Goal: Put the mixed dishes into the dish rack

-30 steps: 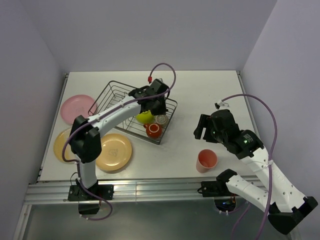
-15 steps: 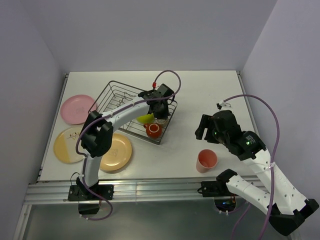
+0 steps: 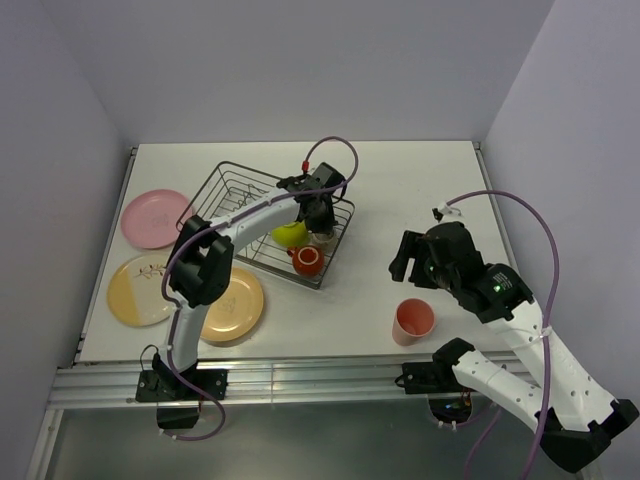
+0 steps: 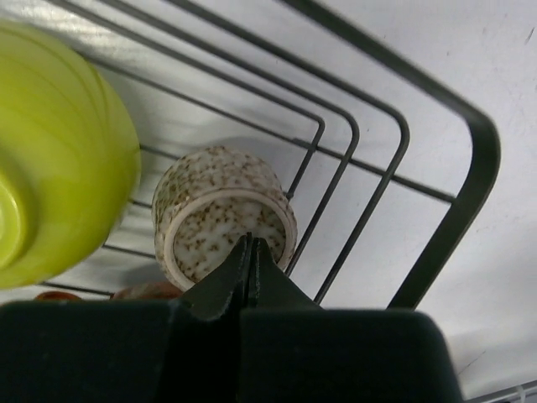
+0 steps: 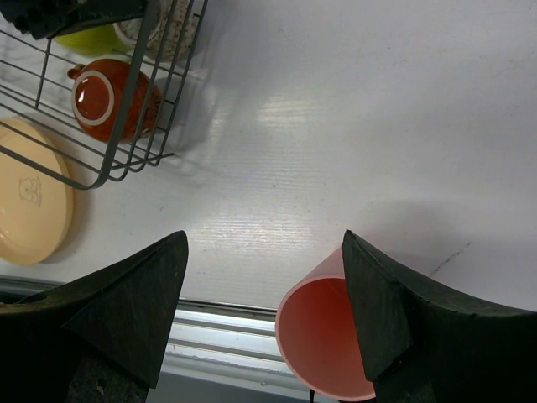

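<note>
The wire dish rack [image 3: 228,190] holds the lime-green bowl [image 3: 290,233], the small red mug [image 3: 307,261] and the speckled grey-beige cup [image 3: 322,238]. My left gripper [image 3: 318,214] is inside the rack's right end, just above the cup [image 4: 222,214], jaws shut with nothing between them [image 4: 250,243]. The bowl [image 4: 59,159] is to its left. My right gripper [image 3: 405,258] is open and empty above the table; the salmon-pink tumbler [image 5: 327,336] stands below its right finger [image 5: 394,311]. The pink plate [image 3: 155,217], cream plate [image 3: 132,290] and tan-orange plate [image 3: 232,303] lie on the table left of the rack.
The rack's right corner wire [image 4: 470,168] is close beside my left gripper. The tumbler [image 3: 414,320] stands near the table's front edge, by the metal rail [image 5: 218,336]. The rack [image 5: 126,159] with the red mug [image 5: 109,101] shows at the right wrist view's upper left.
My left gripper has come down inside the rack, closer to the speckled cup. The right arm has stayed almost still.
</note>
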